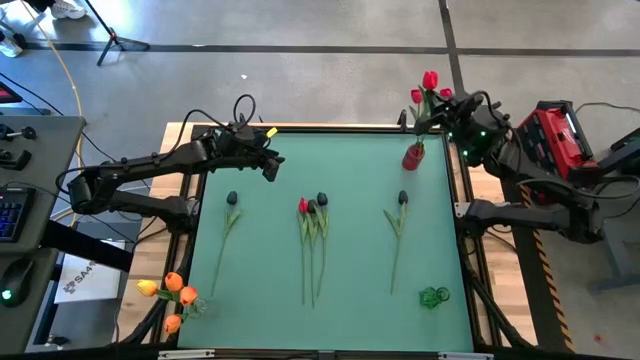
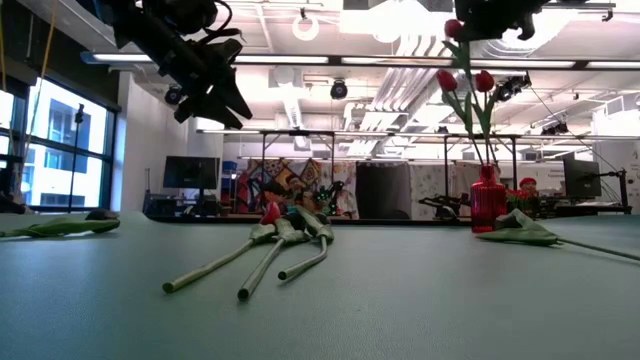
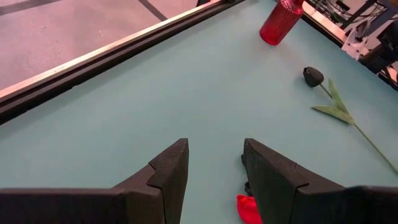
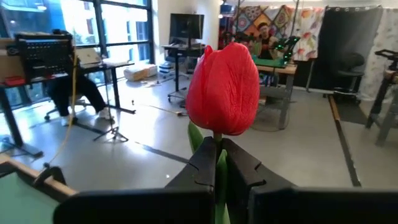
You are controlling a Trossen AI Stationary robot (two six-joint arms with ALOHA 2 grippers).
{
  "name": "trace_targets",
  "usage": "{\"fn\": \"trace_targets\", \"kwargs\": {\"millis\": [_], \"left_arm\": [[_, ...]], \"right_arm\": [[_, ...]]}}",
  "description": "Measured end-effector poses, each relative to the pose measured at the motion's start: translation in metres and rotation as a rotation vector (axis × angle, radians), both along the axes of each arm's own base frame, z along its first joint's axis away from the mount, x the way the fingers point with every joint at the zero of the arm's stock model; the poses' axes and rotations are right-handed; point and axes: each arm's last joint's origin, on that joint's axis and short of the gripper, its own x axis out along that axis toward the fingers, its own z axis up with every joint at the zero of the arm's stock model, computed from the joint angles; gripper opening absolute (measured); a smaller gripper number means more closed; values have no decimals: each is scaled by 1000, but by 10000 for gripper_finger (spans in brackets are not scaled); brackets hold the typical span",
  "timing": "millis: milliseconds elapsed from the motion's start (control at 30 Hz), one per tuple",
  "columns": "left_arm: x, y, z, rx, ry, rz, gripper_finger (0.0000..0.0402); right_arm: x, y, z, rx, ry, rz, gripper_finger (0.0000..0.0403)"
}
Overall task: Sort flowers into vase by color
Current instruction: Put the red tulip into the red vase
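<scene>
My right gripper point(image 1: 436, 112) is over the table's far right corner, shut on a red tulip point(image 4: 222, 87) above the red vase point(image 1: 414, 156). Two more red tulips point(image 2: 447, 80) stand in that vase point(image 2: 487, 198). My left gripper point(image 1: 270, 165) hangs open above the far left part of the table, touching nothing. Lying flat on the table are a dark tulip point(image 1: 232, 198) on the left, a red one point(image 1: 303, 205) with two dark ones point(image 1: 321, 199) in the middle, and a dark one point(image 1: 403, 197) on the right. The left wrist view shows that last dark tulip point(image 3: 313, 76) and the red vase point(image 3: 280, 22). My right gripper pinches the red tulip's green stem point(image 4: 217, 142) just below the bud, between its two fingers point(image 4: 202, 163). The fingers come roughly level and lie across the upright stem. The bud stands upright above them, and the stem runs down toward the red vase's mouth point(image 2: 486, 170).
A small green vase point(image 1: 434, 296) stands near the table's near right corner. Orange tulips point(image 1: 175, 292) stand in a clear vase at the near left corner. The table's far rail point(image 3: 93, 62) runs close ahead of the left gripper. A red case point(image 1: 560, 135) sits off the right edge.
</scene>
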Motion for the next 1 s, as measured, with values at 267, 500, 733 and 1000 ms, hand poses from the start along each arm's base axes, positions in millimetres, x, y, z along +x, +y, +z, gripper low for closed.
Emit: {"fn": "trace_targets", "kwargs": {"millis": [267, 500, 733, 1000], "left_arm": [[0, 0, 0, -1, -3, 1, 142], [0, 0, 0, -11, -11, 11, 142], [0, 0, 0, -15, -13, 14, 142], [0, 0, 0, -11, -11, 10, 142]], "right_arm": [[-1, 8, 11, -88, -28, -29, 0], [-4, 8, 17, -129, -54, -45, 0], [-3, 4, 14, -121, -34, -62, 0], [10, -6, 2, -66, 24, -63, 0]]}}
